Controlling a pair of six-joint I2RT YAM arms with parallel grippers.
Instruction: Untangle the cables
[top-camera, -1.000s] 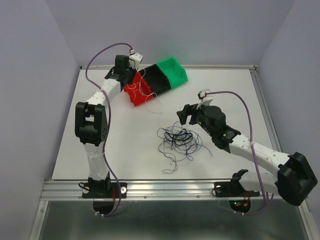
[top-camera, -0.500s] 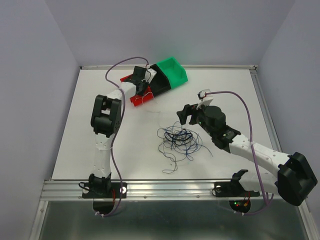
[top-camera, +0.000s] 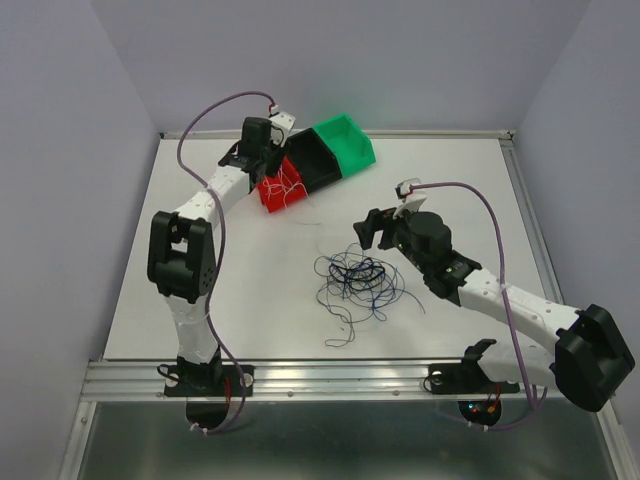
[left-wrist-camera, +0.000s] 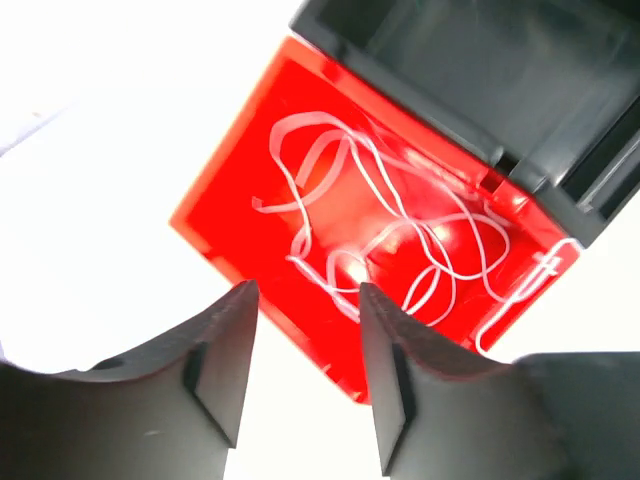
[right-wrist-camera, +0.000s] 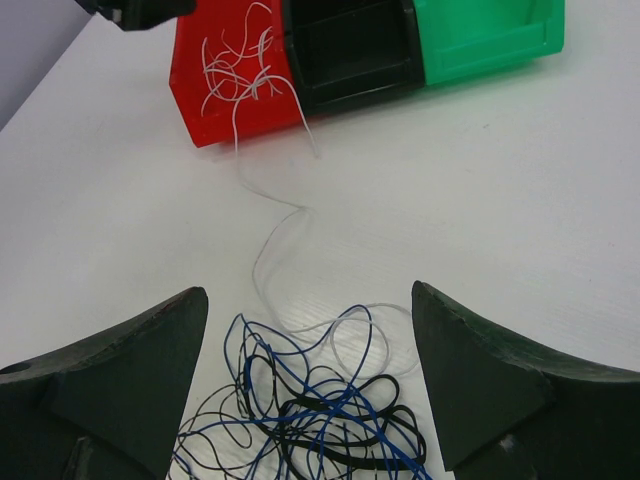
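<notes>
At the middle of the counter (top-camera: 270, 300) in the overhead view, a loose tangle of dark blue and black cables (top-camera: 358, 280), flat on the surface, with a few stray ends trailing toward the lower edge of the frame. At upper left of that view, three open bins in a slanted row, side against side: red bin (top-camera: 268, 200), black bin (top-camera: 312, 160), green bin (top-camera: 348, 140). Inside the red bin, a small heap of white cables (left-wrist-camera: 400, 215), looped over one another and lying across the bin's floor. From the near rim of the red bin, a single white strand (right-wrist-camera: 265, 235) winding down across the counter to the upper edge of the tangle. Above the red bin, the left arm (top-camera: 215, 185), bent in from the lower left; left jaws spread in the wrist view, nothing between them, clear of the white cables below. Just right of the tangle, the right arm (top-camera: 480, 290), stretched in from the lower right corner; right jaws spread wide and empty, one at each lower corner of the wrist view, the tangle at bottom centre between them, no contact visible.
</notes>
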